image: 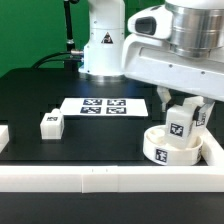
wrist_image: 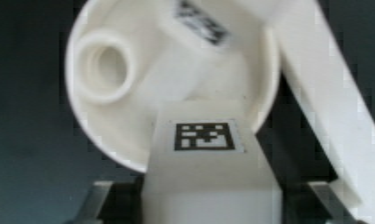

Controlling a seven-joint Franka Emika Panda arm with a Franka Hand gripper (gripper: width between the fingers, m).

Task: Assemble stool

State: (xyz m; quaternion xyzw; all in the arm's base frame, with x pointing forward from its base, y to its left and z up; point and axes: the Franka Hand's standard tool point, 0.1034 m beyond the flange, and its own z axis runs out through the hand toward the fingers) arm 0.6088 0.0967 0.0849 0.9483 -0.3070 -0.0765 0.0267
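Fingers (wrist_image: 113, 200) clench a leg (wrist_image: 202, 160), tag toward the wrist camera, long axis pointing down at the seat (wrist_image: 148, 95). That seat lies flat on the counter (image: 35, 92), in the rail (image: 110, 178) corner at the exterior view's right. Its hole (wrist_image: 109, 65) sits beside the leg's line, but the leg already stands in another, so turning it to screw it in looks needed. A spare leg (image: 50, 122) lies well apart.

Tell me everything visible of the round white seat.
The thick round white plastic disc seat lies flat on the black table in the corner of the white border rail. Its side wall bears black-and-white tags; a round hole shows in its top. The gripper holds a tagged white blocky leg upright at its top face.
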